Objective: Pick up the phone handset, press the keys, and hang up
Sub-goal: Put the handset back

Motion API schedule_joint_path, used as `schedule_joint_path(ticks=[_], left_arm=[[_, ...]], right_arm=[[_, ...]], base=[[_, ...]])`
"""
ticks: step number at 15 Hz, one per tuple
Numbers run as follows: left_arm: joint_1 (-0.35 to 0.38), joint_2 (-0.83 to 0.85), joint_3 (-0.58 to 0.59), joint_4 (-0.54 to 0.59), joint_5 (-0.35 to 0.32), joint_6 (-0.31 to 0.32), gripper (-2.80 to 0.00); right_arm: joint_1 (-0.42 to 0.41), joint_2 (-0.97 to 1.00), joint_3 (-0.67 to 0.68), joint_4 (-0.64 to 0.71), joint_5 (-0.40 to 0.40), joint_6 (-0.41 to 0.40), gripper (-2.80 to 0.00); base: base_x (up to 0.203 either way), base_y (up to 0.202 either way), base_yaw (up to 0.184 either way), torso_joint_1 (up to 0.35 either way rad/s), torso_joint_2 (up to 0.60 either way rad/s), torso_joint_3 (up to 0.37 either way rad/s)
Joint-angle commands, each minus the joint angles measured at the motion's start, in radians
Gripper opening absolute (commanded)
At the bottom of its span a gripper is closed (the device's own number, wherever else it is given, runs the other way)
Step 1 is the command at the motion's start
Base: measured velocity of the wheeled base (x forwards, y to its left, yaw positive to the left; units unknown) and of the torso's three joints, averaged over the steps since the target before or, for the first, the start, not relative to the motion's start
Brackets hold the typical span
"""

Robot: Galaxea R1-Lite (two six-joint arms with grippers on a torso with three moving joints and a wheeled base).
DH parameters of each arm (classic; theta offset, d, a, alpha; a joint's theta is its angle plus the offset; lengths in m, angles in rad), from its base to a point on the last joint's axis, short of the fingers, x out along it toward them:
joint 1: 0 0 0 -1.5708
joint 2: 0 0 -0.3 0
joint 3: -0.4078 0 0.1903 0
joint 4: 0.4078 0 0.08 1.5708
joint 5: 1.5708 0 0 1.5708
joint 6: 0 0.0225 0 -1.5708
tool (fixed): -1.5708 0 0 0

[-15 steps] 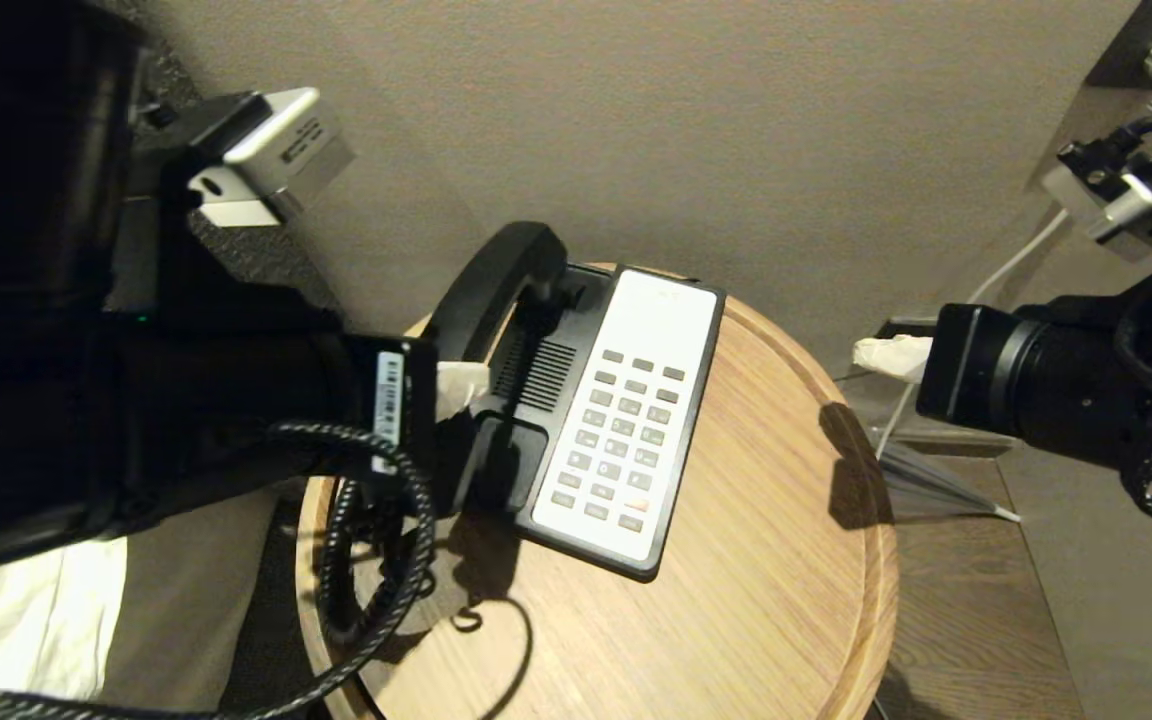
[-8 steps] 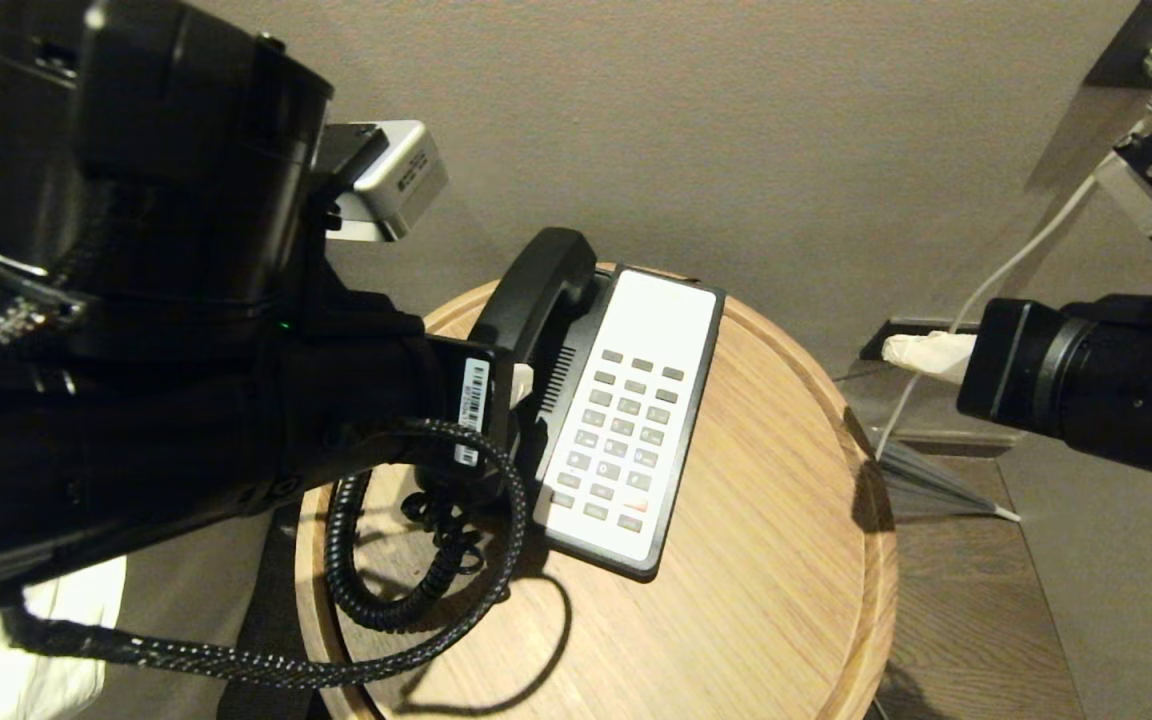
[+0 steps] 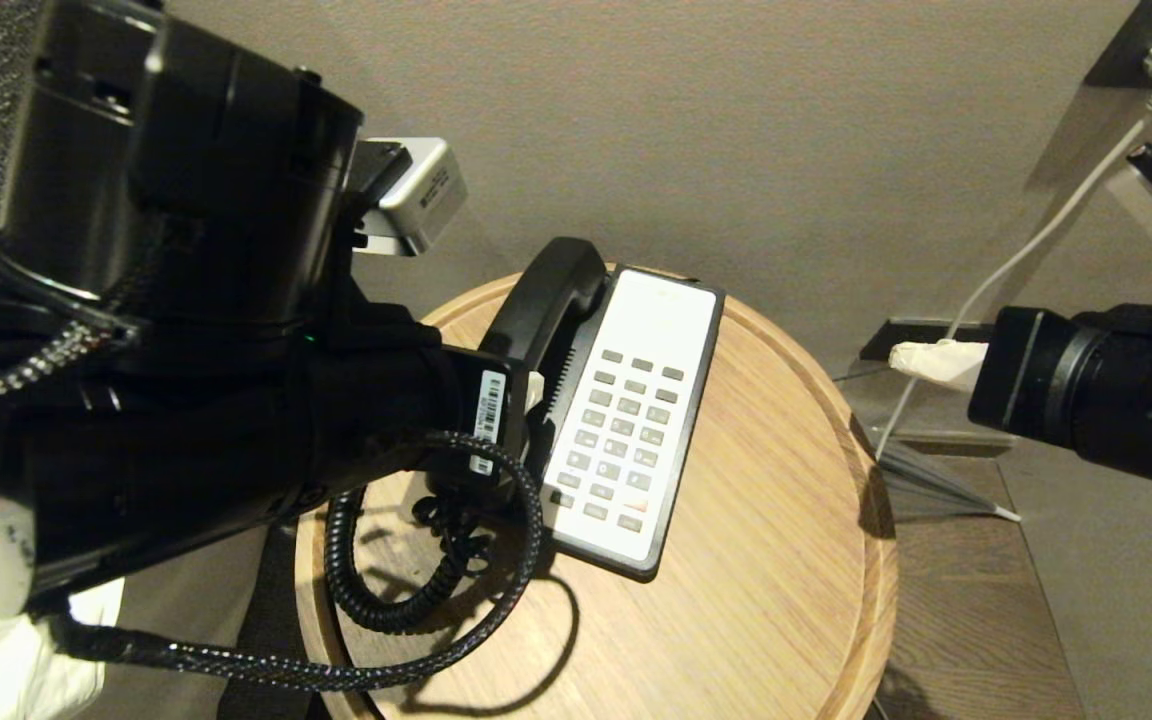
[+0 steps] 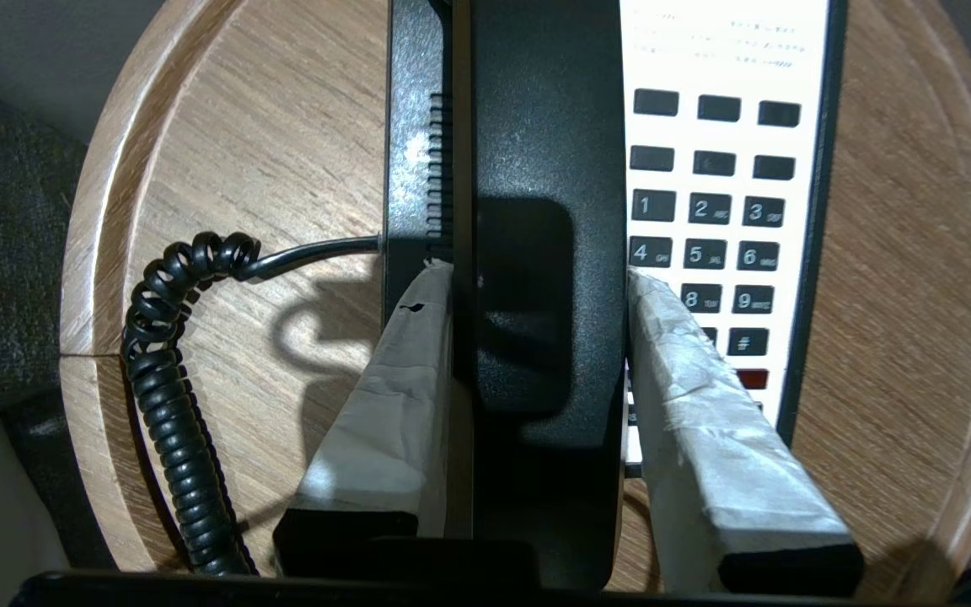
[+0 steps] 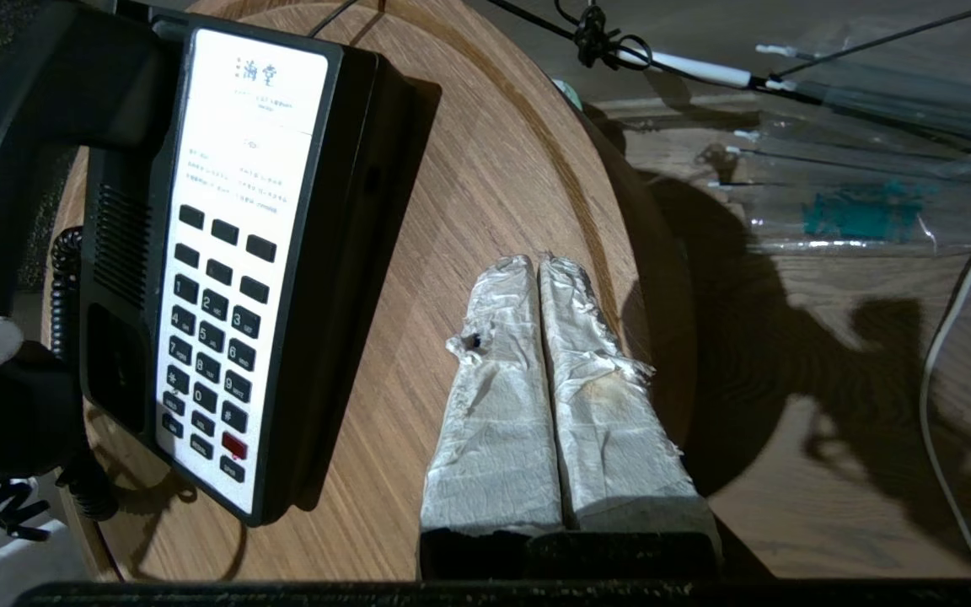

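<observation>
Black phone handset [image 4: 544, 211] clamped in left gripper [image 4: 540, 287] over cradle | right gripper [image 5: 540, 278] fingers together, away from keys [image 5: 211, 337]

**Handset clamped, keypad just beside it**

You see the phone handset [image 4: 536, 253], long, glossy and black, gripped between the left tool's [image 4: 536, 282] taped fingers [image 4: 696, 405], its far end raised. Its coiled cord [image 4: 169, 396] trails beside the tool. The keys [image 4: 709, 211], grey with one red, lie just beside the handset.
</observation>
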Motion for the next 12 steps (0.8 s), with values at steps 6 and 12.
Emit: schedule_joint_path(ticks=[6, 12], left_arm=[[0.001, 0.002, 0.068, -0.035, 0.003, 0.018, -2.80], [0.002, 0.022, 0.067, -0.056, 0.002, 0.018, -2.80]], right_arm=[[0.001, 0.001, -0.010, 0.000, -0.002, 0.002, -2.80], [0.001, -0.004, -0.008, -0.002, -0.002, 0.002, -2.80]], base=[[0.000, 0.000, 0.000, 0.000, 0.00, 0.000], [0.000, 0.000, 0.000, 0.000, 0.00, 0.000]])
